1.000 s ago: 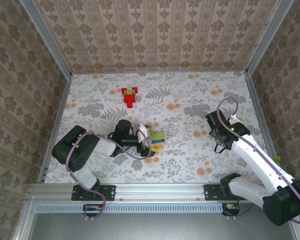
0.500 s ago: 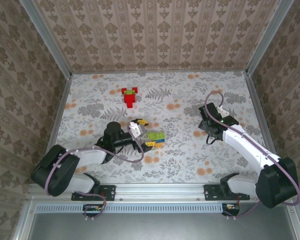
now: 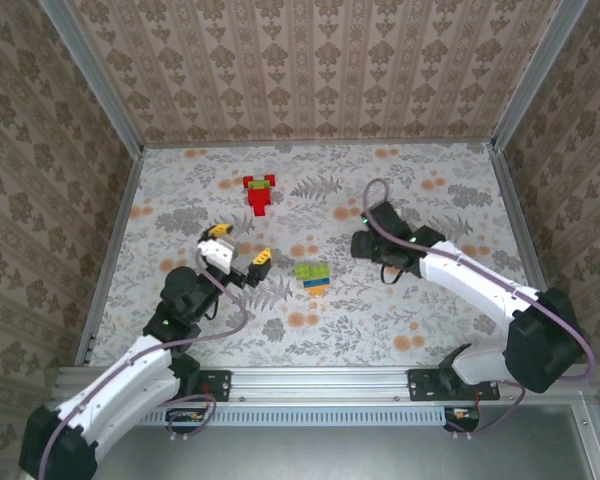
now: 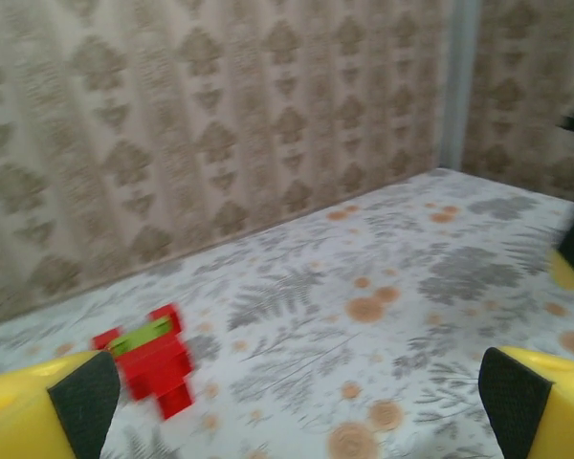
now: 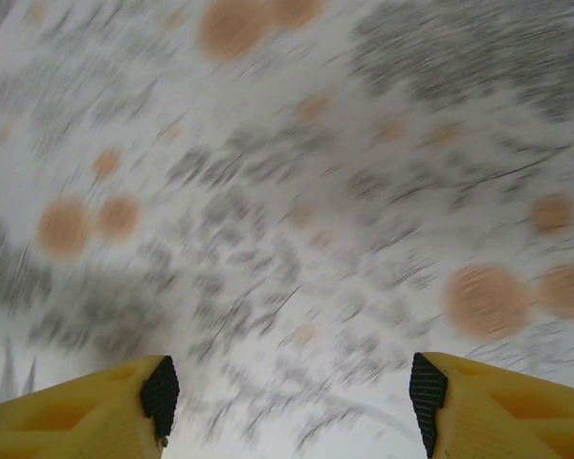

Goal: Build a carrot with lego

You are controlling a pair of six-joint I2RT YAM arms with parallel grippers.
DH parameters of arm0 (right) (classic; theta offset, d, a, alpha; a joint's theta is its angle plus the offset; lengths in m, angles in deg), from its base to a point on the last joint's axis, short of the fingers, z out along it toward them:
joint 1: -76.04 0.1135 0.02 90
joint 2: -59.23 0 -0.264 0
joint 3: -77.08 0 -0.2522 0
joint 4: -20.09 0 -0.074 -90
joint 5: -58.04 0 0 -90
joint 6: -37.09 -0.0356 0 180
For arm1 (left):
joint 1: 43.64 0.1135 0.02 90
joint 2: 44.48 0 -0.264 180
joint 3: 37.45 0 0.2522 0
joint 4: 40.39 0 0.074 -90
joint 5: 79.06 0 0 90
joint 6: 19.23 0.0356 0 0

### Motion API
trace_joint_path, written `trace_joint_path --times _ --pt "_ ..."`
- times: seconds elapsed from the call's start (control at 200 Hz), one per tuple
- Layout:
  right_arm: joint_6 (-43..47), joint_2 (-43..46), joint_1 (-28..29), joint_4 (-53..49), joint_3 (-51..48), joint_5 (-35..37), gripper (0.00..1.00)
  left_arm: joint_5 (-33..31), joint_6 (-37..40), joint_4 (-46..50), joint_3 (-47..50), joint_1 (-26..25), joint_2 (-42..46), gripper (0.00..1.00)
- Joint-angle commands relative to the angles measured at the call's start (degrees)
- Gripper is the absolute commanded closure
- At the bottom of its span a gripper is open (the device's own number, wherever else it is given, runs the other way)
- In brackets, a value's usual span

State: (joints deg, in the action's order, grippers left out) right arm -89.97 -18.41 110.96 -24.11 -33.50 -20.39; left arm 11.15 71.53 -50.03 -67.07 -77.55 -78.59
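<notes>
A small lego stack of green, blue and orange bricks sits mid-table, with no gripper touching it. A red lego piece with a green brick on it lies farther back; in the left wrist view this red piece is at the lower left, blurred. My left gripper is raised to the left of the stack, wide open and empty. To the right of the stack my right gripper points down at the bare floral table, jaws apart with nothing between them.
The floral table is enclosed by patterned walls, with metal rails along the left edge and right edge. Both arm bases sit on the near rail.
My left gripper has drawn back from the green-blue-orange stack, moving left and up. The right arm has swung left toward the table's middle. The stack stays put.
</notes>
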Motion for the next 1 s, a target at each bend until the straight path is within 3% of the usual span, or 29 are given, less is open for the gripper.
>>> trace_joint_path --times 0.0,0.135,0.355,0.995 --pt "4.96 -0.92 6.20 -5.54 0.39 -0.26 0.32 -13.02 -6.41 17.62 -4.04 2.06 6.12 0.00" --pt "4.47 -0.75 11.44 -5.89 -1.78 1.89 0.31 -16.92 -10.69 29.81 -7.26 6.45 11.54 0.00" --pt "5.82 -5.55 11.96 -2.46 -0.70 -1.68 0.31 -16.79 -14.33 37.46 -9.01 11.61 14.05 0.00" --pt "6.10 -13.01 15.61 -2.87 6.84 -3.41 0.32 -11.91 -12.88 36.01 -10.19 16.75 8.45 0.00"
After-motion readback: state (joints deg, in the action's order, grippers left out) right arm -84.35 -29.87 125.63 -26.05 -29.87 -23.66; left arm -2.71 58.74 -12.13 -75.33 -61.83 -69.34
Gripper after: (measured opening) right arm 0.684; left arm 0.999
